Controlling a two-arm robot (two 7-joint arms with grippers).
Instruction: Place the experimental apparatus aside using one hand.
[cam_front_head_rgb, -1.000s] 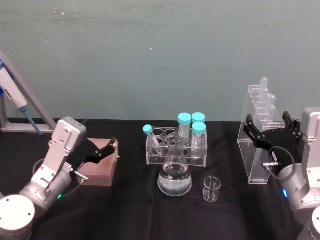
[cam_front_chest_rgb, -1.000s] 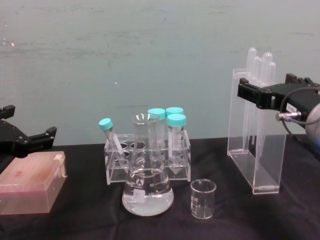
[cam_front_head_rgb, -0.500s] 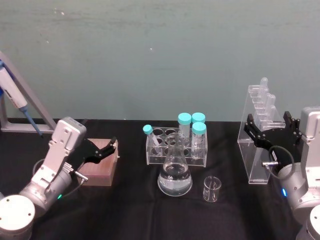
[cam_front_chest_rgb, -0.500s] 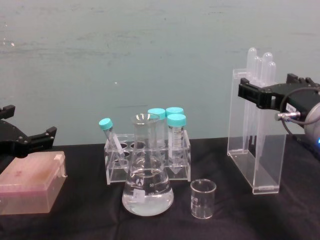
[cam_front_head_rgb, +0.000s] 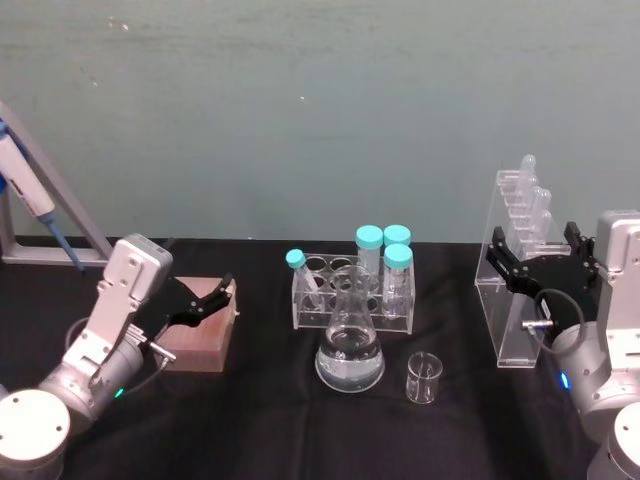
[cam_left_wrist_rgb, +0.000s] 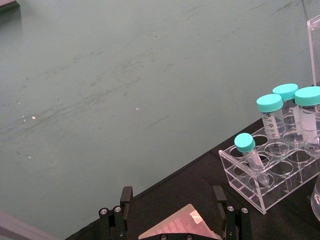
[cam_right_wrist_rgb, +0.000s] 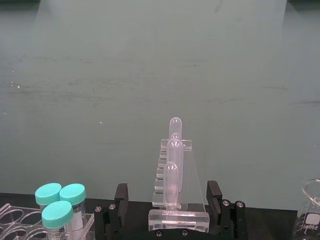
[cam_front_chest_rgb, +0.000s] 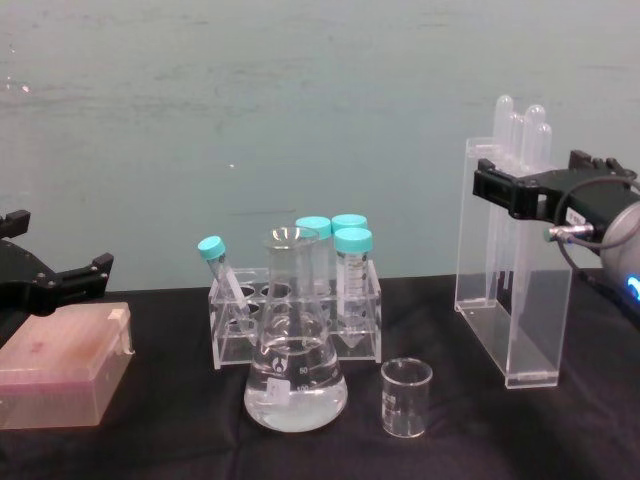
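Right end effector (cam_front_head_rgb: 532, 245) slightly shifted, open; wrist view: pipette stand (cam_right_wrist_rgb: 178, 216) between fingers (cam_right_wrist_rgb: 121, 195)

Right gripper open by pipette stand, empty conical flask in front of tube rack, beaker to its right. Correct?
No: the conical flask is not empty; the chest view shows clear liquid in its base. Right gripper open by the pipette stand, flask in front of the tube rack, beaker to its right all hold.

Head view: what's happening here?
The right gripper is open and lined up on the tall pipette stand at the right, one finger on either side, not clamped. The left gripper sits open over the tip box on the left. The flask, beaker and tube rack stand between them, untouched.
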